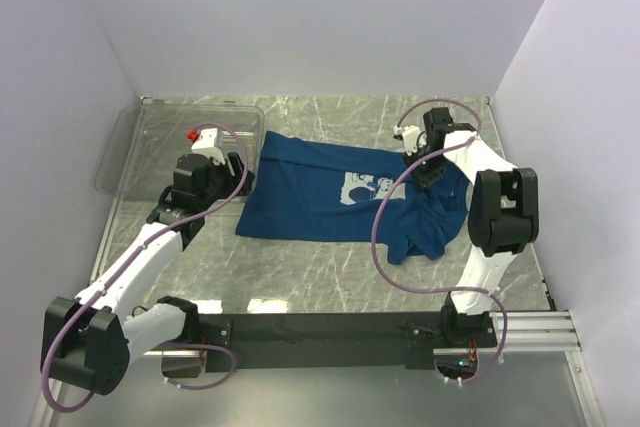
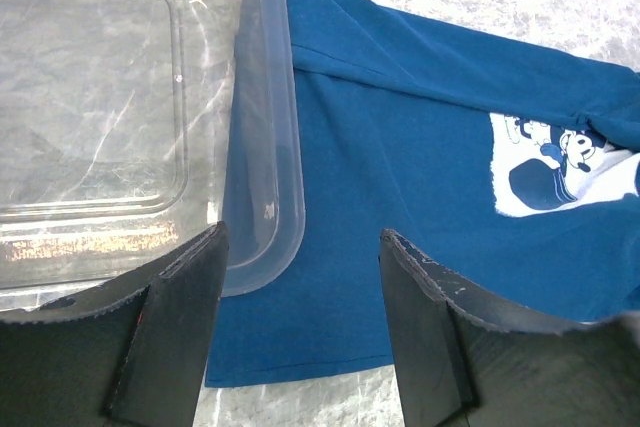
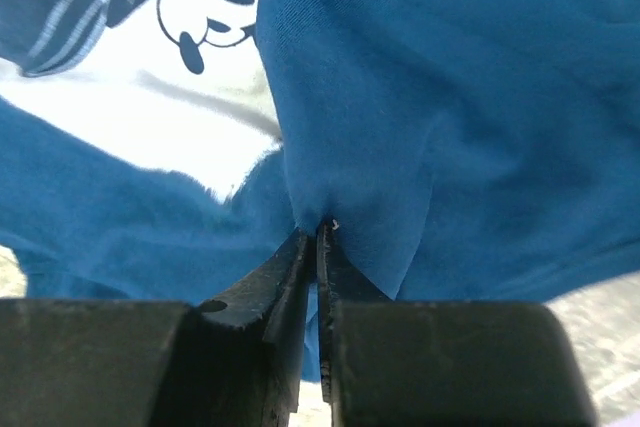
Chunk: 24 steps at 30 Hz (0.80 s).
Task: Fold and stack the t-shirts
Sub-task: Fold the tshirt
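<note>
Here the right fingers [image 3: 275,292] clench only a thin pinch of the t-shirt [image 3: 450,97], which may slip free mid-fold, while the left fingers [image 2: 170,327] hang released.

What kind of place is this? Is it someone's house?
Probably a robot lab booth, not a house. Plain white walls box in a marble-look table. A left arm and a right arm are mounted at its near edge, working on a t-shirt beside a clear bin.

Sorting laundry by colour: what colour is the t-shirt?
Dark blue t-shirt, clearest from the left wrist.
</note>
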Available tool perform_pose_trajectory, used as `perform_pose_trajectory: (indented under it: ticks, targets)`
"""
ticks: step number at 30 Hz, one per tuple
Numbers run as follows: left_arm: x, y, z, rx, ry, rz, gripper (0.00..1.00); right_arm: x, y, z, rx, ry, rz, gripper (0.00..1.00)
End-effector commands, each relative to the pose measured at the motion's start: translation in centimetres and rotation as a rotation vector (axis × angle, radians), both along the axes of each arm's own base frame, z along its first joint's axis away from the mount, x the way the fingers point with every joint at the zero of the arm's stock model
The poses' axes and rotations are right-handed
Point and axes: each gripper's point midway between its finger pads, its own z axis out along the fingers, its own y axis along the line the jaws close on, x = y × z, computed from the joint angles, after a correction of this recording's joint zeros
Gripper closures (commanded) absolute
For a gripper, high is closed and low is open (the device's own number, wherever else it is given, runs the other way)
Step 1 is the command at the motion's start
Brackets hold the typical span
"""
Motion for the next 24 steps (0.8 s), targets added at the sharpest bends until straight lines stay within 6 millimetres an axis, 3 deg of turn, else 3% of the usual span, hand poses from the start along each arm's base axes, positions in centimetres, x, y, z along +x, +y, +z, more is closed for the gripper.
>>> perform_pose_trajectory:
  ticks: [1,5,14,19,24]
  targets:
    - [1.0,-0.4,2.3,-0.014,-0.064,-0.015,0.33,-0.8,-0.4,-1.2,-0.009,0.051,0.017,0.85]
    - [1.2,-0.6,2.1,-0.015,-0.057,-0.02,0.33,-1.0,-0.4,-1.9,-0.006,0.066,0.003,0.77]
    - [1.7,-0.6,2.4,-0.011,-0.062,-0.024,0.33,-0.9,-0.8,-0.6,0.001,0.049,-0.016,0.69]
    - [1.8,-0.7,2.1,-0.013,-0.058,-0.028,0.33,-1.0,-1.2,-0.2,-0.005,0.044,-0.016,0.7]
    - [2.0,-0.8,2.1,-0.014,-0.058,-0.031,0.33,-0.9,-1.2,-0.2,-0.004,0.047,-0.023,0.82]
